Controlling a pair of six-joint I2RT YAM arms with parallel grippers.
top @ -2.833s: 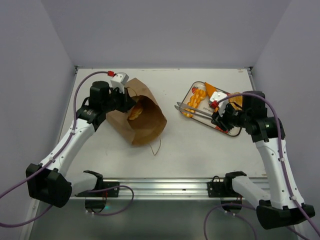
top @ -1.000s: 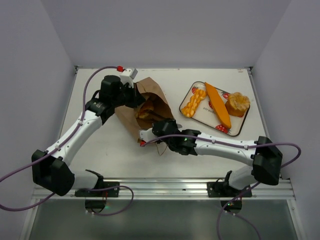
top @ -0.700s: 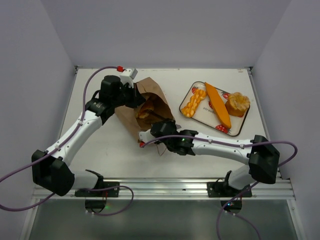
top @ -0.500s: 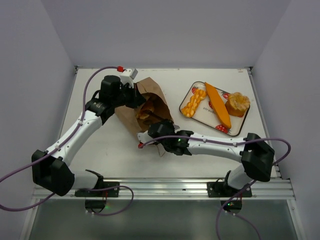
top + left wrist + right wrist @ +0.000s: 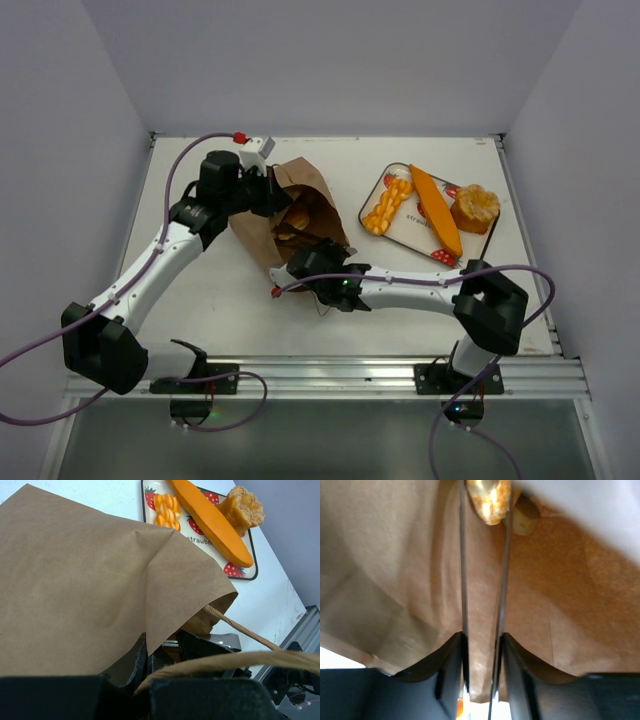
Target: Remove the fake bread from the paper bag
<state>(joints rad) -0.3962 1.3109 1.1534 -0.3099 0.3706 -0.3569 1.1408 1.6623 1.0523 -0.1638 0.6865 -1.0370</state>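
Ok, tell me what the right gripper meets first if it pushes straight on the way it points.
The right gripper points into the paper bag, holding metal tongs. Straight ahead, the golden bread piece comes first, right at the tong tips; depth is unclear.

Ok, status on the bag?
Left gripper shut on bag edge. Right gripper shut on tongs, blades straddling a bread inside. Baguette, braid, loaf on tray. Nothing seen blocking.

I see the paper bag (image 5: 80, 580) filling most of my view, its creased rim coming to a point right of centre. Its string handle (image 5: 240, 627) trails off lower right. Beyond, the strawberry tray (image 5: 206, 539) holds a braided piece (image 5: 167, 511), baguette (image 5: 210, 522) and ring loaf (image 5: 245, 507).
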